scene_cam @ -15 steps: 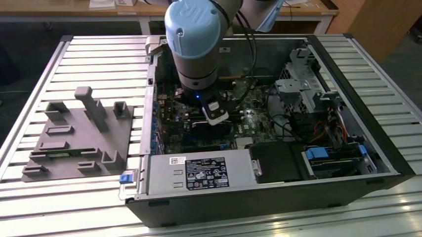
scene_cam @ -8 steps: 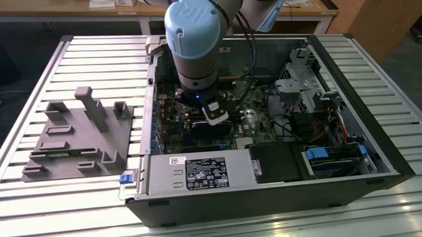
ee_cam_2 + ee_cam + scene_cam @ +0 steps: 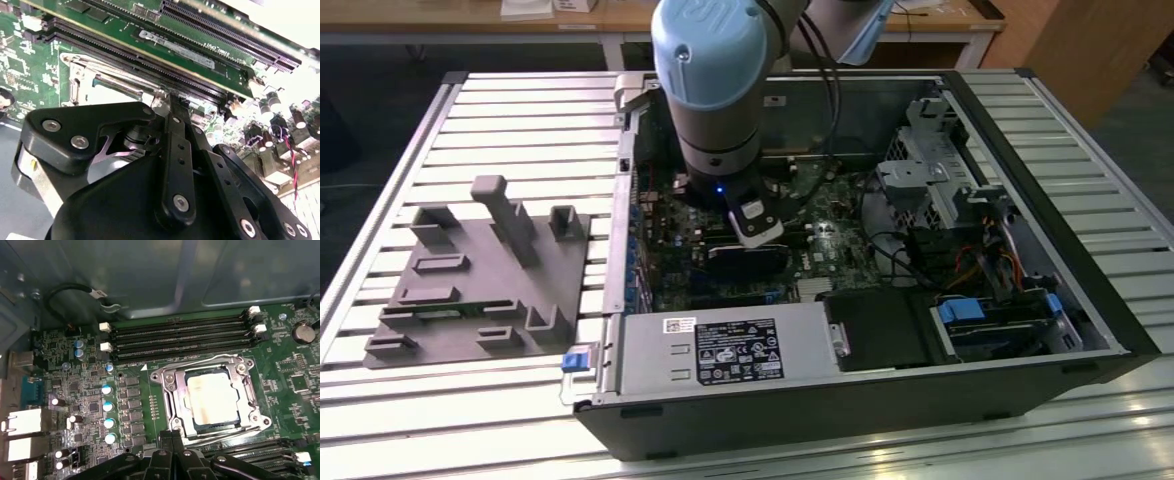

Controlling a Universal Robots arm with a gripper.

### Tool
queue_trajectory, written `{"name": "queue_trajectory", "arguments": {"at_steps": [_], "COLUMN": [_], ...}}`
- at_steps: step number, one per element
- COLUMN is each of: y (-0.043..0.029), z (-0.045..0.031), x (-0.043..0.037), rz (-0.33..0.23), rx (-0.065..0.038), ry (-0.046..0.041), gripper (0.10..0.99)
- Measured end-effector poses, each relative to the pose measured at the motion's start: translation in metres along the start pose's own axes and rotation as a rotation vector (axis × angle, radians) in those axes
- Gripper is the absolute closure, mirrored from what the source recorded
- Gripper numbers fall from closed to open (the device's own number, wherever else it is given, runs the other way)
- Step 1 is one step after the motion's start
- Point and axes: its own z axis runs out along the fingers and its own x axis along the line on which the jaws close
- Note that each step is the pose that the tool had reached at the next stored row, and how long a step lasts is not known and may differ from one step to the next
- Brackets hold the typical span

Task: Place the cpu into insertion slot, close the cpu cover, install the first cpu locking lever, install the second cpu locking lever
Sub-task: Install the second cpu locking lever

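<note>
In the first wrist view the cpu, a silver-grey square, lies in the insertion slot on the green board. The silver cpu cover lies flat around it, and the chip shows through its window. Thin wire levers run along two opposite sides of the socket. My gripper is shut, fingertips pressed together with nothing seen between them, right at the socket's corner by one lever's end. In the second wrist view the shut tips touch the metal frame's edge. The exterior view shows the gripper low inside the case.
Long black memory slots flank the socket on both sides. Capacitors and rear ports stand nearby. The open case holds a power supply and drive cage. A grey fixture sits on the slatted table at the exterior view's left.
</note>
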Motion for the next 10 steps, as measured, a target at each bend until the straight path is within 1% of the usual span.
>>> {"name": "queue_trajectory", "arguments": {"at_steps": [8, 9, 10], "y": [0.0064, 0.0070, 0.0075], "z": [-0.0195, -0.0214, -0.0224], "x": [-0.0009, -0.0010, -0.0010], "rz": [0.000, 0.000, -0.001], "rx": [0.000, 0.000, 0.004], "ry": [-0.0010, -0.0011, -0.0019], "gripper": [0.980, 0.980, 0.980]}}
